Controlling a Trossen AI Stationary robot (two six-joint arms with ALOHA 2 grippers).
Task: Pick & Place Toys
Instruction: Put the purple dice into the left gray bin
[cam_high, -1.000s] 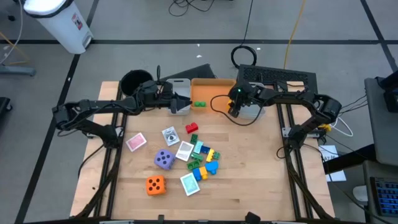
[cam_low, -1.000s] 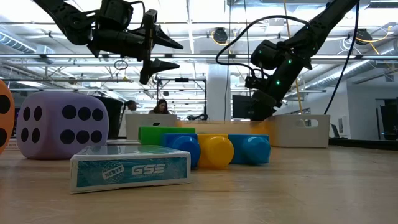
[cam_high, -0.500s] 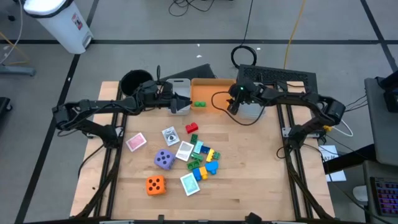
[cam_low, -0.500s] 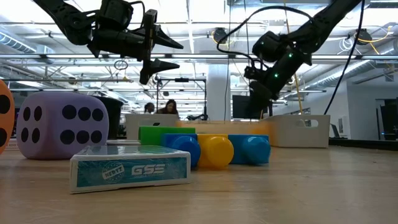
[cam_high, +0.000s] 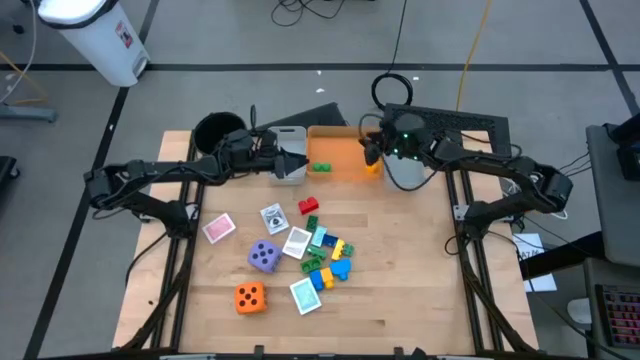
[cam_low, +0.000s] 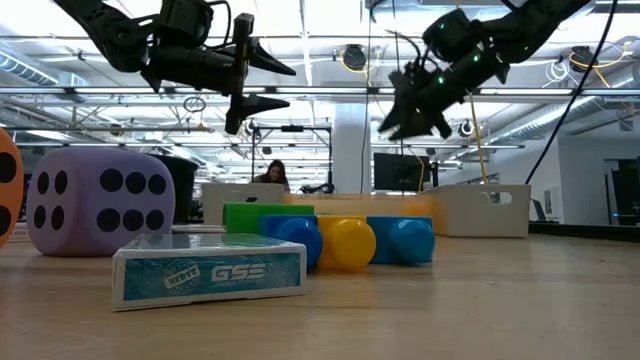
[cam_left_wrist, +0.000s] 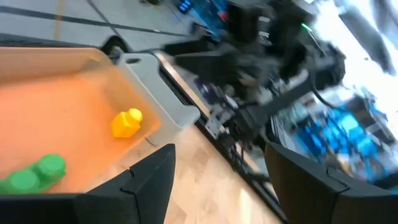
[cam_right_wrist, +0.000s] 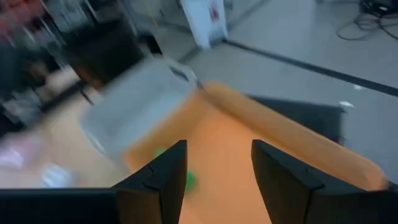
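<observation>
My right gripper (cam_high: 368, 147) hung above the orange bin (cam_high: 340, 158), fingers apart and holding nothing. My left gripper (cam_high: 297, 163) waited open over the grey bin (cam_high: 290, 170) beside it. A yellow brick (cam_left_wrist: 126, 122) and a green brick (cam_left_wrist: 32, 173) lay inside the orange bin.

Three bins (cam_high: 340, 155) sit side by side at the table's (cam_high: 400, 290) far edge, a pot (cam_high: 215, 128) left of them. Bricks (cam_high: 328, 255), cards (cam_high: 218, 229) and two dice (cam_high: 263, 256) lie nearer, centre-left. Inside one bin are apparently two small bricks (cam_left_wrist: 126, 122).
</observation>
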